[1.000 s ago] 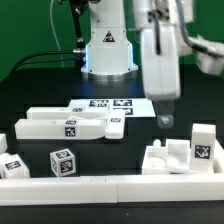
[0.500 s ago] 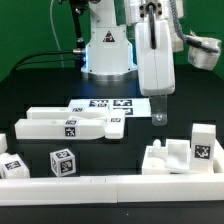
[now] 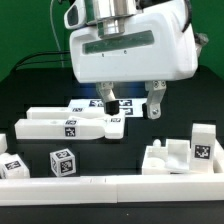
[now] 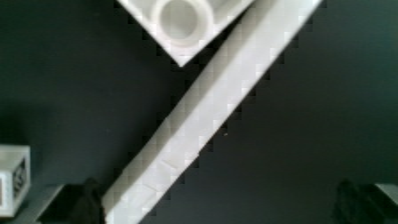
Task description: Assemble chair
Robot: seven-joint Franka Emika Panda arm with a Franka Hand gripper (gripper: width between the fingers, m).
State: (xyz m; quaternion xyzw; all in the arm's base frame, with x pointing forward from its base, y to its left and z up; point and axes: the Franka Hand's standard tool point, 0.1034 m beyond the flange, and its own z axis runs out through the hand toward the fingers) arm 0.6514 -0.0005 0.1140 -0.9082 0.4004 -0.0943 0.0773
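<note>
Swinging in from two o'clock, the end effector now fills the upper middle of the exterior view. It has turned so that both fingers face the camera; half a second ago it hung edge-on, nearer the exterior view's right. Its jaws stand wide apart with nothing between them, and it hovers in front of the marker board near the centre, clear of the bench.

No chair is built yet; its loose parts lie spread over the bench. A long white slab lies at eight o'clock from the fingers, just beside the marker board. A tagged cube sits at seven o'clock in the view. An upright tagged block stands at four o'clock, with a low stepped piece just beside it.

From the wrist, a long white bar runs diagonally under the camera, next to a white corner piece with a round hole. Which chair part either belongs to I cannot tell.

The turn and shift suggest the arm is lining up for a pick near the slab. With nothing joined or held, the task looks to be at an early stage.
</note>
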